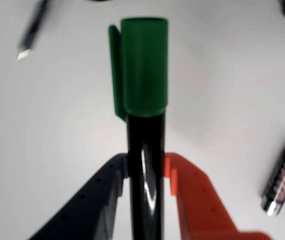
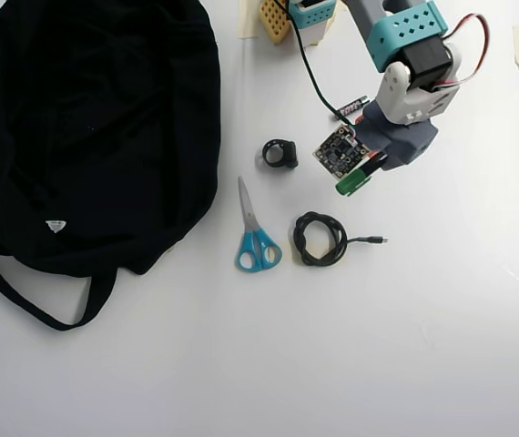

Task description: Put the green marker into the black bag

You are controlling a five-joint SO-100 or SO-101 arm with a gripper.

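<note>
Wrist view: the two-finger gripper (image 1: 145, 172), one dark blue finger and one orange finger, is clamping the black barrel of the slim green-capped marker (image 1: 143, 70). Both fingers are pressing against the barrel; the green cap is sticking out beyond the fingertips over the white table (image 1: 57, 140). A short black AAA battery (image 1: 282, 181) is lying at right, and a blurred dark pen-like object (image 1: 32, 30) is showing at upper left.

Overhead view: the gripper (image 2: 369, 164) is hanging over the table with the marker's green cap (image 2: 354, 181) poking out below it. The large floppy black fabric bag (image 2: 96, 127) is lying well apart at left, its white label (image 2: 55, 225) facing up. Between them are sitting a small black ring-shaped object (image 2: 280, 153), blue-handled scissors (image 2: 255, 232) and a coiled black cable (image 2: 320, 238).
</note>
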